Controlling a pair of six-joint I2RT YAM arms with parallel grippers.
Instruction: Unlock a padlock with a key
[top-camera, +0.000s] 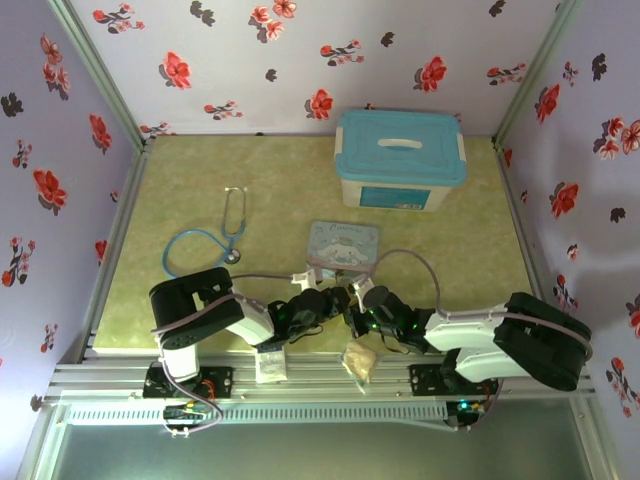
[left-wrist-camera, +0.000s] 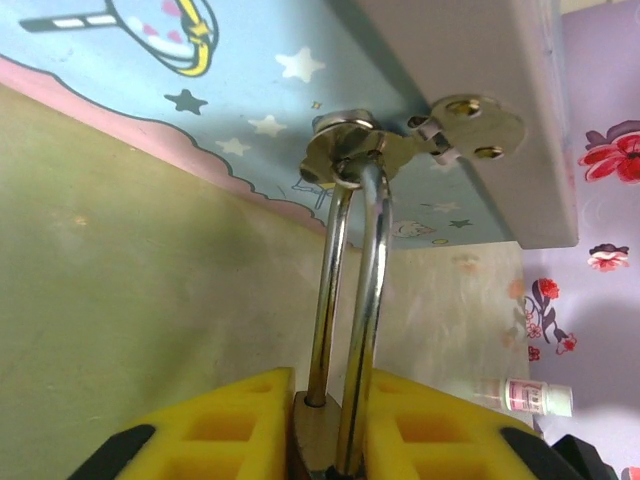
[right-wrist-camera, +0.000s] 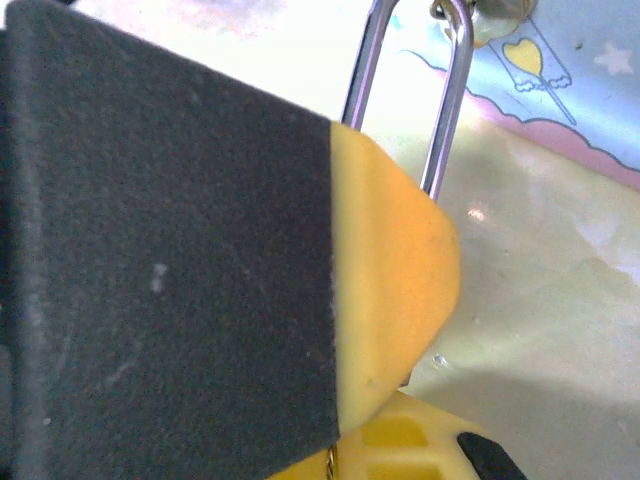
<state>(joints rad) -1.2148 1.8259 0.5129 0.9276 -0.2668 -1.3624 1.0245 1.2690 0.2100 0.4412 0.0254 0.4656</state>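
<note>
Top: left gripper (top-camera: 322, 303) and right gripper (top-camera: 352, 300) meet at the tin's (top-camera: 344, 242) near edge

Left wrist: its fingers clamp the padlock (left-wrist-camera: 368, 300) body, shackle through the tin's hasp (left-wrist-camera: 470, 125)

Right wrist: fingers together (on the key? cannot tell); the pad (right-wrist-camera: 395, 290) blocks sight, so the key may miss, or the padlock twist loose

Teal-lidded storage box (top-camera: 400, 160) sat far right on the green surface (top-camera: 200, 170), blue stethoscope (top-camera: 215, 240) was off left, pale-blue cartoon tin (top-camera: 343, 243) in the middle. Crinkly tan snack packet (top-camera: 359, 361) lay at the near edge. Floral walls (top-camera: 250, 60) all round.
</note>
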